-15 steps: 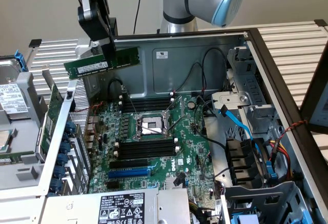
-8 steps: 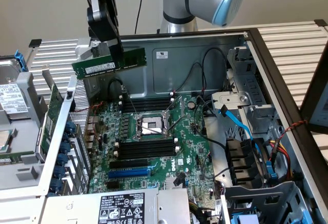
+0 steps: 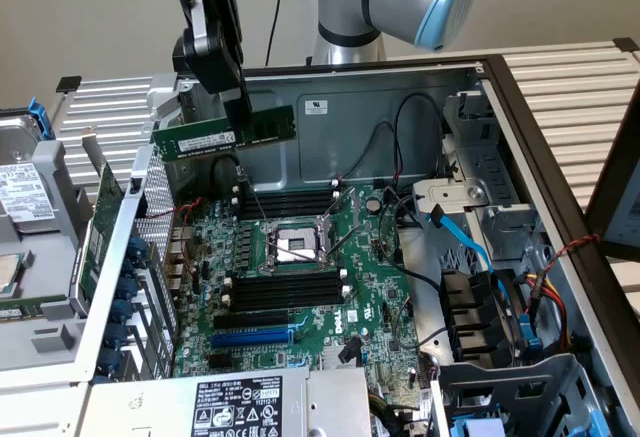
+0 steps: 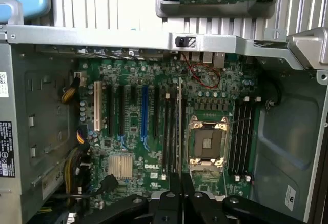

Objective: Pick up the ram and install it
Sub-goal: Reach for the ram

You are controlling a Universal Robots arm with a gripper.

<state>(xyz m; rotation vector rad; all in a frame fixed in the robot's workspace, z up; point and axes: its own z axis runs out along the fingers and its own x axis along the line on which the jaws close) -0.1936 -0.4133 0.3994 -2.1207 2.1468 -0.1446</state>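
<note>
The ram (image 3: 225,135) is a long green stick with a white label, hanging level in the air above the open computer case. My gripper (image 3: 240,117) is shut on its top edge near the middle. Below it lies the green motherboard (image 3: 360,257) with black empty memory slots (image 3: 285,202) behind the processor socket (image 3: 295,245) and more slots (image 3: 285,292) in front of it. In the wrist view the ram (image 4: 179,126) shows edge-on as a thin strip running out from my gripper (image 4: 181,183), over the slots (image 4: 166,126) beside the socket (image 4: 207,144).
A green expansion card (image 3: 100,237) stands at the exterior view's left by the case's rear bracket. A drive cage (image 3: 25,202) lies outside the case on that side. Blue and black cables (image 3: 470,247) cross the exterior view's right part. The power supply (image 3: 235,407) sits at the front.
</note>
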